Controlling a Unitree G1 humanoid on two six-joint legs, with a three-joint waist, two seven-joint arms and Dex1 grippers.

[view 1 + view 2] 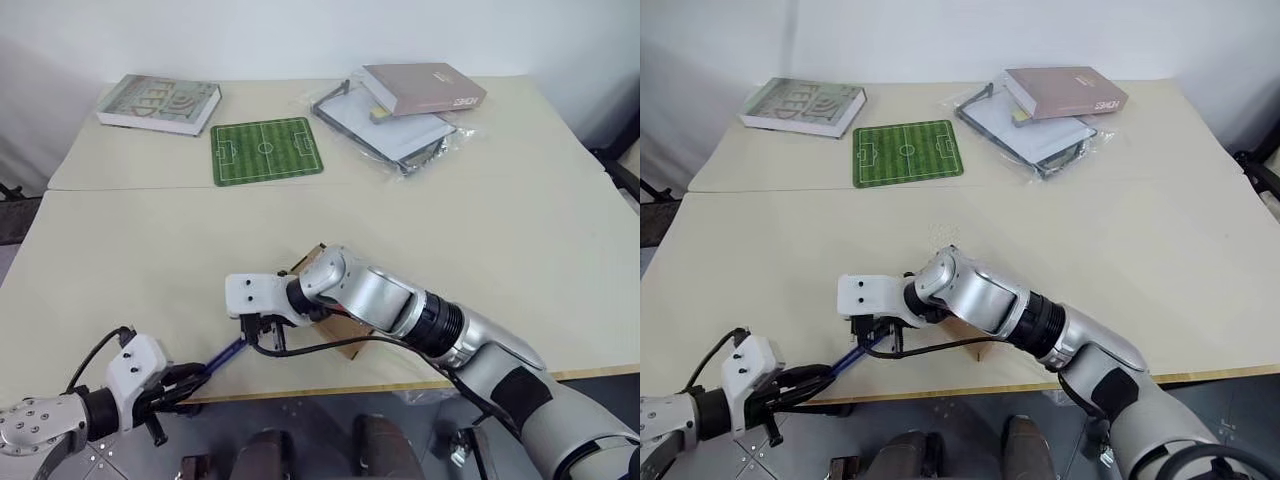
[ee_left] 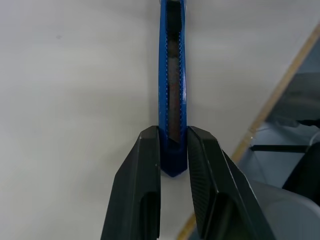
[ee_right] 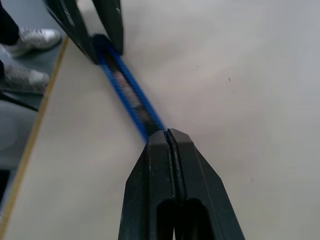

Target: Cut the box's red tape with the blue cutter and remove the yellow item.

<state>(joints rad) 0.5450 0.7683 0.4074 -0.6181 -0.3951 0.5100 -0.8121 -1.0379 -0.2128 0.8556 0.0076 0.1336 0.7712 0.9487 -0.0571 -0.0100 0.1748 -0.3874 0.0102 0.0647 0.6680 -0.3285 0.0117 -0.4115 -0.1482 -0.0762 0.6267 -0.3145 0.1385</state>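
- The blue cutter [image 2: 172, 90] lies over the near edge of the worktop [image 1: 480, 250], just on the near-left side of the box [image 1: 335, 325]. Its long axis runs from the left pincer [image 2: 173, 160], clamped on its butt end, up toward the box.
- The right pincer [image 3: 170, 137] is pressed together at the cutter's other end, seemingly nipping the tip, so both arms are on it.
- The box sits mostly hidden under the right arm.
- Far from the box, a green-grey book [image 1: 160, 103] reads "FEED"; the mauve book's [image 1: 425, 88] spine lettering seems to read "HOMES".

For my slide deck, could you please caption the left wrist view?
Left gripper clamps the blue cutter by its end above the beige table.
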